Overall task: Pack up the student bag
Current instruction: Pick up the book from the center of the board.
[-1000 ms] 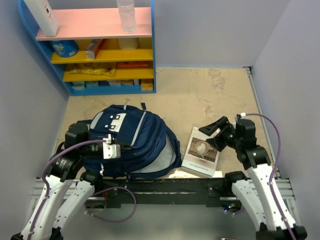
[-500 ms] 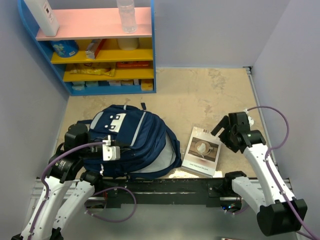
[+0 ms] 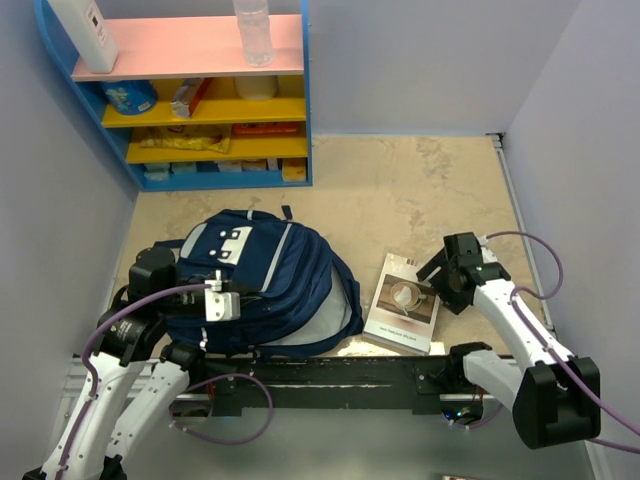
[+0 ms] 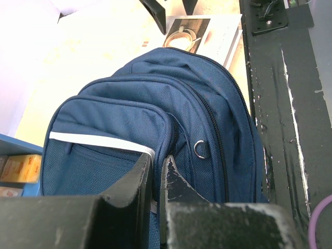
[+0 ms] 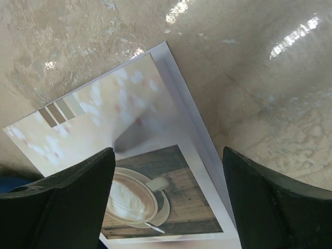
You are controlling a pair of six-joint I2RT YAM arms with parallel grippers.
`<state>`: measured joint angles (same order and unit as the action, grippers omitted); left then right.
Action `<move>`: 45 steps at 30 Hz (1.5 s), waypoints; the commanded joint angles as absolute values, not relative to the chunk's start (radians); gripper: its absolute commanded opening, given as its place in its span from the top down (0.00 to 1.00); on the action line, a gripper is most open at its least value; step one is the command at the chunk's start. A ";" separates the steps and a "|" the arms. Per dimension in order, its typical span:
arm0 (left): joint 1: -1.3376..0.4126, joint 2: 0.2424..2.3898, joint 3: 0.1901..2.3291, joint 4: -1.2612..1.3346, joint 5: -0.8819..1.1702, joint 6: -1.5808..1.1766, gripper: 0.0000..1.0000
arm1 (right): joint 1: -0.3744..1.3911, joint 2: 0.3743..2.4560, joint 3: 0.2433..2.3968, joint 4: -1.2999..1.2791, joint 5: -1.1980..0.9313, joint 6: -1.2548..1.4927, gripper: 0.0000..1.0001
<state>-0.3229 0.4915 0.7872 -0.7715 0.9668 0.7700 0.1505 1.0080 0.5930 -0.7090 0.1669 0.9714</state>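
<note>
Since the right gripper (image 5: 168, 155) hangs with its two black fingers spread wide and nothing between them, the step in hand looks to be picking up the thin white paperback book with a coffee-cup photograph on its cover (image 5: 98, 124), which lies flat directly beneath it. One finger sits over the cover. The other sits over the bare beige marbled counter (image 5: 259, 62) just outside the book's long edge, so that edge runs between the fingers, close to the outer one.

A book this thin and flat gives a straight downward pinch little to bite on. The move probably goes best if the gripper drops until the outer fingertip touches the counter right beside that edge. It can then close slowly, so the fingertip catches under or against the edge without skating over the glossy cover. Too hard a press could pin the book down or slide it away.

Farther out on the gripper's left, past the book, lies the student bag (image 3: 280, 270), a large navy blue fabric backpack with light grey trim, flat on the counter and not touching the book. A paler grey patch at the side facing the book may be its open mouth, though that is uncertain. The left gripper (image 4: 157, 166) rests on the bag with its jaws closed almost together at the grey trim of a front pocket. Whether it pinches any fabric cannot be told. If it does, holding firm would help keep the bag steady for loading.
</note>
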 commanded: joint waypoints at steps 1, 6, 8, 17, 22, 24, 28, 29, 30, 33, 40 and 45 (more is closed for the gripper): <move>-0.325 0.482 0.818 -0.634 1.048 0.795 1.00 | 0.150 1.000 0.535 -0.572 0.109 1.048 0.22; -0.327 0.489 0.819 -0.626 1.051 0.784 1.00 | 0.149 0.896 0.509 -0.540 0.086 1.095 0.54; -0.325 0.491 0.816 -0.620 1.051 0.779 1.00 | 0.149 0.864 0.503 -0.540 0.078 1.097 0.80; -0.325 0.497 0.828 -0.614 1.055 0.761 1.00 | 0.150 0.839 0.433 -0.457 -0.026 1.072 1.00; -0.325 0.502 0.833 -0.612 1.060 0.758 1.00 | 0.150 0.808 0.500 -0.551 0.085 1.008 0.57; -0.325 0.502 0.833 -0.609 1.062 0.753 1.00 | 0.150 0.790 0.515 -0.525 0.127 0.991 0.50; -0.325 0.499 0.827 -0.597 1.062 0.746 1.00 | 0.149 0.870 0.529 -0.423 0.175 0.910 0.31; -0.325 0.500 0.827 -0.597 1.060 0.746 1.00 | 0.149 0.897 0.541 -0.382 0.167 0.893 0.29; -0.325 0.497 0.827 -0.598 1.058 0.746 1.00 | 0.150 0.928 0.545 -0.356 0.154 0.875 0.27; -0.325 0.497 0.836 -0.609 1.049 0.753 1.00 | 0.149 1.017 0.531 -0.247 0.062 0.824 0.31; -0.325 0.494 0.844 -0.638 1.037 0.781 1.00 | 0.150 0.976 0.433 -0.106 -0.043 0.841 0.56; -0.327 0.494 0.831 -0.626 1.039 0.773 1.00 | 0.149 0.847 0.414 -0.155 -0.046 0.868 0.70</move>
<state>-0.3229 0.5056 0.7872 -0.7570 0.9733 0.7437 0.1497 0.9272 0.4145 -0.1947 -0.0113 0.8547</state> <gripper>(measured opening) 0.095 0.322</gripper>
